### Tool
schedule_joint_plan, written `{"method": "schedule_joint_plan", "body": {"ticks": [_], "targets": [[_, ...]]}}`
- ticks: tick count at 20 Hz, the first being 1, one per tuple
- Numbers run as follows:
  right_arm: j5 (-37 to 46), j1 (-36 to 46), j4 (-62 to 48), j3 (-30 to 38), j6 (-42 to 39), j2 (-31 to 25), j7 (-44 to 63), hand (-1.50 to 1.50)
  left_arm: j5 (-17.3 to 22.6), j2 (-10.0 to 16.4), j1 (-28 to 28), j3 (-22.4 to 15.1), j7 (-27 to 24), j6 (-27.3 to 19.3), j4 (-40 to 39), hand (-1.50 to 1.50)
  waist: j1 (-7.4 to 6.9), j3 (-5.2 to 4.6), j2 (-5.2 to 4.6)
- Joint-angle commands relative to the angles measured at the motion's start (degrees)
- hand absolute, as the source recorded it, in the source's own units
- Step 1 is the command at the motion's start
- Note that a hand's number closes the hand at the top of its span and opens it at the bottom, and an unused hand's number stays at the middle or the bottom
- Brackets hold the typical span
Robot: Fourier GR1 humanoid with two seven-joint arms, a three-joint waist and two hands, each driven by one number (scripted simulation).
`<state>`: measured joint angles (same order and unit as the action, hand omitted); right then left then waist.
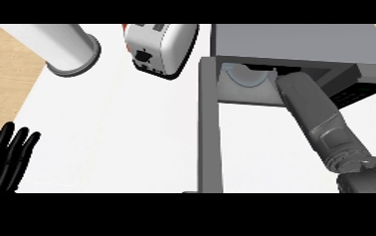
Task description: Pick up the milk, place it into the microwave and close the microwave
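The microwave [294,40] stands at the back right, and its grey door [209,125] is swung open toward me. My right forearm [316,120] reaches deep into the cavity, above the white turntable plate [246,76]. Only a dark edge of my right hand [288,70] shows under the microwave's top; the rest is hidden. The milk is not visible in the head view. At the lower left edge my left hand [15,153] rests open with its fingers up and holds nothing.
A white and red toaster [158,48] stands at the back middle, left of the microwave. A white cylinder [67,48] stands at the back left. The white counter [110,130] meets a wooden surface [16,73] at the far left.
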<state>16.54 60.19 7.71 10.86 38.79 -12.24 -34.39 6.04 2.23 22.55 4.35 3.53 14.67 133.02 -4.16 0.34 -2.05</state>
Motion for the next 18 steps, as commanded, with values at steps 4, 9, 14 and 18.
{"method": "schedule_joint_plan", "body": {"ticks": [4, 9, 14, 18], "targets": [[-3.0, -1.78, 1.32, 3.46, -5.53, -5.38, -4.08, -1.5, -3.37, -2.14, 2.39, -3.22, -1.02, -0.63, 1.91, -1.5, 0.47, -0.13, 0.56], [-5.34, -2.39, 2.36, 5.12, -13.18, -4.16, -4.69, -1.5, -3.99, -2.19, 5.62, -3.55, -4.84, 0.01, -0.04, -1.5, 1.8, -0.26, 1.37], [-7.58, -6.45, 3.16, 6.87, -17.79, -2.49, -8.19, -1.5, -2.54, -1.72, 3.29, -2.19, -2.17, -0.36, 0.31, -1.5, 2.41, -0.26, 1.44], [-7.35, -7.86, 4.75, 6.09, -19.93, -2.61, -7.11, -1.5, -2.62, -2.22, 5.65, -4.45, -4.1, -0.05, -0.68, -1.5, 3.23, -0.32, 1.91]]}}
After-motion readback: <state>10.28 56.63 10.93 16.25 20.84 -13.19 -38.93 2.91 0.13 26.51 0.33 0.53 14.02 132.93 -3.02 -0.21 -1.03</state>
